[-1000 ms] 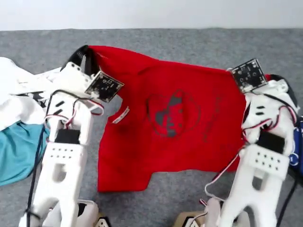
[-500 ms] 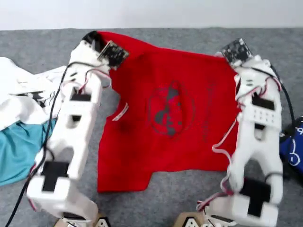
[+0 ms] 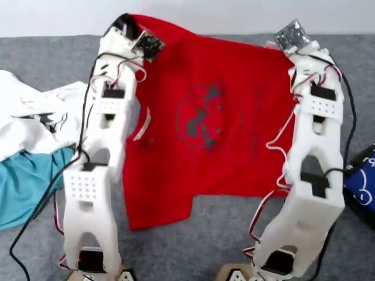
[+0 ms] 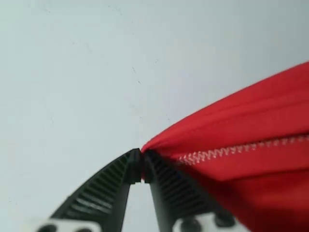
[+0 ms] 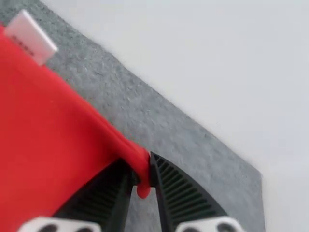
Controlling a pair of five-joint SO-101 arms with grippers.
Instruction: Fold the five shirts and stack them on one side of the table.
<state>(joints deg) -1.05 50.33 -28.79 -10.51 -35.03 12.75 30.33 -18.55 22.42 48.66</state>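
A red shirt point(image 3: 205, 129) with a dark printed figure hangs stretched between both arms at the back of the grey table point(image 3: 222, 234), its lower part lying on the felt. My left gripper point(image 4: 141, 169) is shut on a red shirt corner point(image 4: 231, 145), seen in the high view at the far left point(image 3: 126, 26). My right gripper point(image 5: 141, 176) is shut on the red shirt's hem point(image 5: 63, 140), near the far right corner point(image 3: 293, 32). A white care label point(image 5: 30, 38) sticks out of the hem.
A white shirt point(image 3: 29, 117) and a teal shirt point(image 3: 23, 187) lie heaped at the table's left. A dark blue garment point(image 3: 362, 181) sits at the right edge. A pale wall point(image 3: 234, 14) runs behind the table. Bare felt lies in front of the red shirt.
Both arms have stretched toward the back of the table, carrying the red shirt's top edge farther back and lower. The shirt still hangs between them.
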